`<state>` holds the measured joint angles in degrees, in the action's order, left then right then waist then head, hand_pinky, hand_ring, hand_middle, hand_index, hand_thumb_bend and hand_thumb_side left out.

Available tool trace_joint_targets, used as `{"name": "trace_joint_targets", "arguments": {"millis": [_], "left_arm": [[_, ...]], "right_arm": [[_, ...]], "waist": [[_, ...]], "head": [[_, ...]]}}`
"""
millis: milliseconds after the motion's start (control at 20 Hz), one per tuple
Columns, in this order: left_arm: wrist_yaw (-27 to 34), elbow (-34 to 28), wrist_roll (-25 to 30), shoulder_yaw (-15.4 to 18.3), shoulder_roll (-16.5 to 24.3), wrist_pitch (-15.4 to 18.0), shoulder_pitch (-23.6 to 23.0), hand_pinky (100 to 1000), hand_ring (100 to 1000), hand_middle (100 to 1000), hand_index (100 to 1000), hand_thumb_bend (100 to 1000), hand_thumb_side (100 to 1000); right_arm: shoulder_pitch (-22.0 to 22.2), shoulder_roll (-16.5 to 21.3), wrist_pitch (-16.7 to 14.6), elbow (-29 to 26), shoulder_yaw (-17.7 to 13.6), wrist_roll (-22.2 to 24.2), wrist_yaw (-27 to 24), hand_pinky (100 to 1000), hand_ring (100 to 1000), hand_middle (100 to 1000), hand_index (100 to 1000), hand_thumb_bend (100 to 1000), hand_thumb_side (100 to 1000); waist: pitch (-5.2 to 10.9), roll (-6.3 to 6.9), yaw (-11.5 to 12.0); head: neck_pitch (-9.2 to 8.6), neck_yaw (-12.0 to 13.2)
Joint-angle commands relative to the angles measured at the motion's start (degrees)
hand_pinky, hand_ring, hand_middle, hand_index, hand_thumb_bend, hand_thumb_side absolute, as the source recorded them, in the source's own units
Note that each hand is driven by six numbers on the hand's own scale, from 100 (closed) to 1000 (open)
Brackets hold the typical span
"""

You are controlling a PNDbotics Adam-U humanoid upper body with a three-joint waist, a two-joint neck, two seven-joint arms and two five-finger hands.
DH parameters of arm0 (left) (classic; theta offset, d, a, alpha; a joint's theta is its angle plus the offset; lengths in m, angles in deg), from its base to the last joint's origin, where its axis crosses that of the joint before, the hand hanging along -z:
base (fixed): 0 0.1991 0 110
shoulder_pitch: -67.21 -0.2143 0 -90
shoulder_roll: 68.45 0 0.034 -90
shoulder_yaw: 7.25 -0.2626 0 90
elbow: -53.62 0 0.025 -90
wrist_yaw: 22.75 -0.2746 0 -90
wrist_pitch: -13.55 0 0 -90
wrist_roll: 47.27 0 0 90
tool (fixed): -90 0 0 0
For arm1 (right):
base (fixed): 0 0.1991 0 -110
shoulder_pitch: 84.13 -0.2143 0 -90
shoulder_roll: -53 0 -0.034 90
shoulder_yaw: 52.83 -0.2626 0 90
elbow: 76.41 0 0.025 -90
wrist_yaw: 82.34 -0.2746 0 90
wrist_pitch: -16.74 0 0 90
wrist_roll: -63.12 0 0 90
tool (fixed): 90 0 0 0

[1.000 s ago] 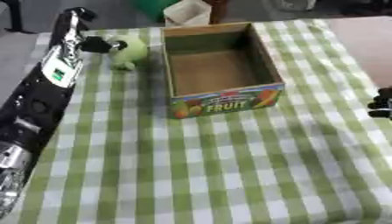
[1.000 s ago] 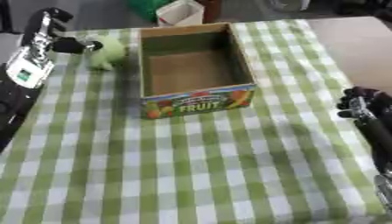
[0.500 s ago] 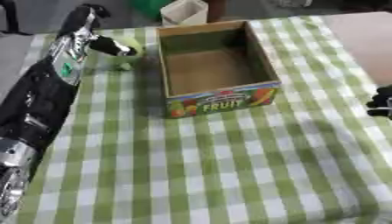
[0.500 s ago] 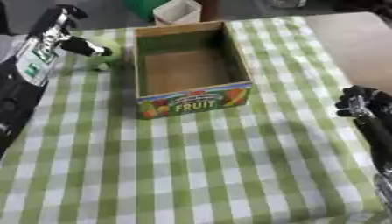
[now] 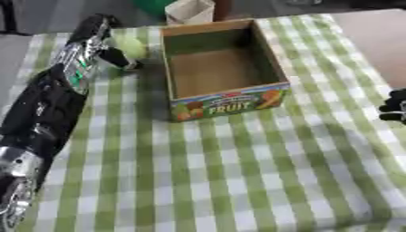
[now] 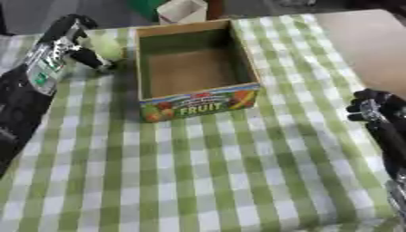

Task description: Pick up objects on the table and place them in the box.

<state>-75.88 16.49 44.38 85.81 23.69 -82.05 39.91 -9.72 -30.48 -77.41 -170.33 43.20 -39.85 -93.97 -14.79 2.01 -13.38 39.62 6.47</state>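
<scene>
Left robot hand (image 5: 101,41) curls around a green object (image 5: 129,45) beside the box (image 5: 219,67).

Left arm: black with silver joints, stretched from the lower left corner up to the far left. Left hand (image 6: 79,43): at the arm's far end, fingers (image 6: 94,58) curled round a pale green object. Right hand (image 6: 374,108): at the right edge, idle, dark fingers curled, holding nothing; forearm ran down toward the lower right corner.
</scene>
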Motion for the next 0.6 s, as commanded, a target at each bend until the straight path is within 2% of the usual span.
{"name": "trace_joint_targets", "arguments": {"millis": [50,150,250,450,600], "left_arm": [[-1.20,-0.54,-1.21,0.44,0.61,-1.11,0.68,623,715,752,825,790,100],[-1.74,-0.31,-2.49,0.50,0.46,-2.06,0.51,610,698,733,817,781,100],[-1.96,0.00,-2.86,0.42,0.38,-2.54,0.41,580,639,660,771,795,100],[-2.32,0.76,-1.25,0.18,0.32,-2.88,0.18,554,587,606,707,722,100],[-2.97,1.05,-0.05,0.19,0.41,-3.28,0.02,494,490,508,595,612,108]], "right_arm": [[-0.67,0.91,-0.17,-0.62,-0.28,0.15,-0.23,614,624,563,664,100,573],[-0.68,0.87,-0.18,-0.61,-0.27,0.17,-0.22,614,624,563,664,100,573],[-0.70,0.87,-0.19,-0.60,-0.28,0.17,-0.20,615,624,563,664,100,573],[-0.67,0.83,-0.20,-0.58,-0.29,0.17,-0.20,615,624,563,664,100,574],[-0.62,0.79,-0.23,-0.56,-0.33,0.17,-0.19,615,625,563,664,100,574]], "waist": [[0.86,-0.18,-0.10],[0.81,-0.17,-0.11],[0.77,-0.17,-0.11],[0.76,-0.15,-0.09],[0.78,-0.17,-0.09]], "head": [[-0.89,0.19],[-0.93,0.18],[-0.93,0.17],[-0.96,0.17],[-0.98,0.13]]}}
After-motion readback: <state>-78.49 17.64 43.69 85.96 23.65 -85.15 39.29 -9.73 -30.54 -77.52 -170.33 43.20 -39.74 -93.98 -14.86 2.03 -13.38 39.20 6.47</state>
